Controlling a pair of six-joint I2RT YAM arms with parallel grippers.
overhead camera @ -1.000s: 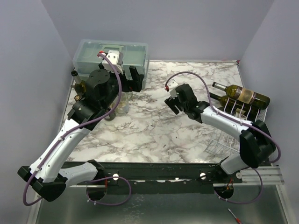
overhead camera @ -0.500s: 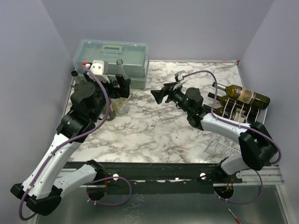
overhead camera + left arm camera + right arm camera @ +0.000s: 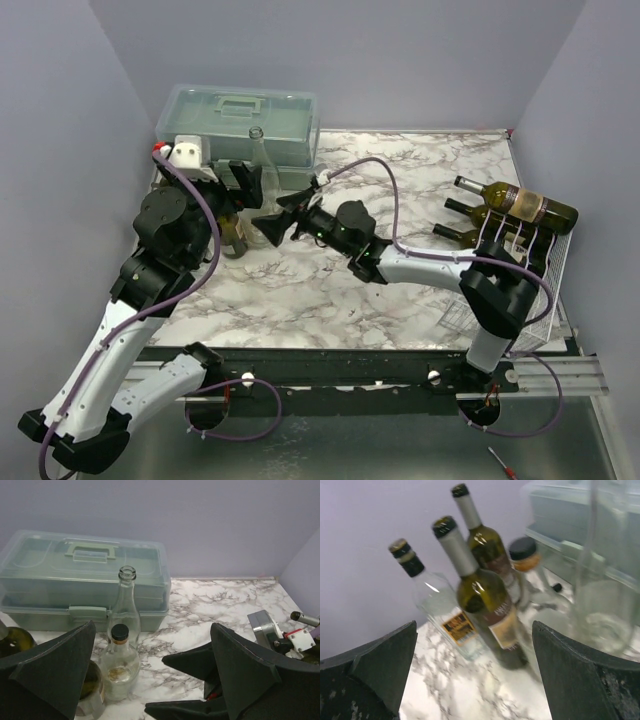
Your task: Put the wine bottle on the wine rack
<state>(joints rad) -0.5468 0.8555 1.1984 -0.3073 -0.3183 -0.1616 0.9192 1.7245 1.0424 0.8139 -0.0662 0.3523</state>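
Note:
Several wine bottles stand in a cluster (image 3: 236, 230) at the table's left. In the right wrist view a green bottle with a grey capsule (image 3: 487, 605) stands straight ahead, with a second green bottle (image 3: 485, 542) behind it and a clear labelled bottle (image 3: 442, 607) to its left. My right gripper (image 3: 272, 216) reaches across to them, open and empty (image 3: 474, 626). My left gripper (image 3: 248, 186) hovers open above and just in front of the cluster (image 3: 152, 630), holding nothing. The white wire wine rack (image 3: 553, 262) sits at the right edge.
Three dark bottles (image 3: 520, 200) lie on the rack. A translucent grey-green toolbox (image 3: 240, 115) stands at the back left. In front of it stand a tall clear empty bottle (image 3: 124, 607) and a small black-capped bottle (image 3: 120, 665).
My right arm has swung left across the table from near the rack to the standing bottles, and its jaws have opened wider. The left arm has drawn back slightly to the left.

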